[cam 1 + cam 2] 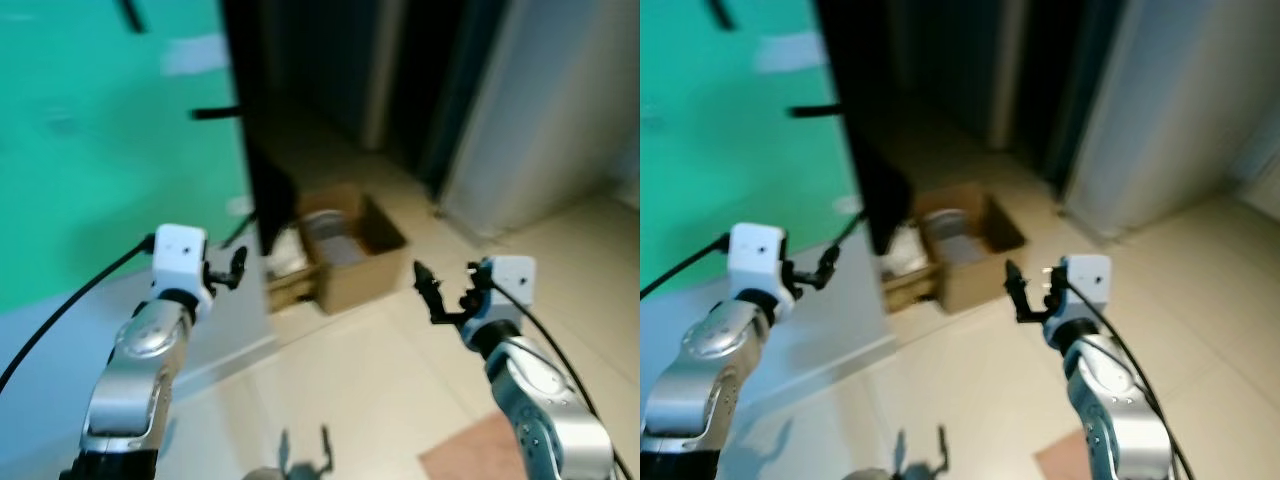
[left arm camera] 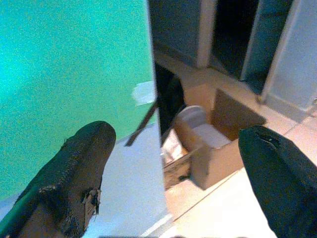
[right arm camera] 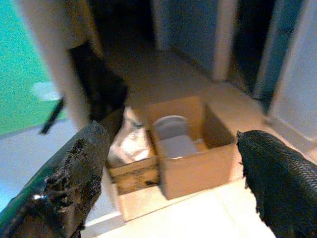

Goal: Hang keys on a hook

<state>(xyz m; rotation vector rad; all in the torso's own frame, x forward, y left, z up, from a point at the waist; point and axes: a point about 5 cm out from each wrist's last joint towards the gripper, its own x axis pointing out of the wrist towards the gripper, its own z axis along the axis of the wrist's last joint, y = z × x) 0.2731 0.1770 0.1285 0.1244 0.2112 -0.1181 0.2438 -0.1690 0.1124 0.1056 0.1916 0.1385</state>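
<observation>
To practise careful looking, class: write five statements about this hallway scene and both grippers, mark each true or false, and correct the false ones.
1. Both grippers are open. True: the left gripper and the right gripper each have their fingers spread with nothing between them.
2. The right gripper holds keys. False: it is empty.
3. An open cardboard box stands on the floor ahead. True.
4. The box is empty. False: pale containers lie inside it.
5. The wall on the robot's left is red. False: the wall is green above and pale lower down.
</observation>
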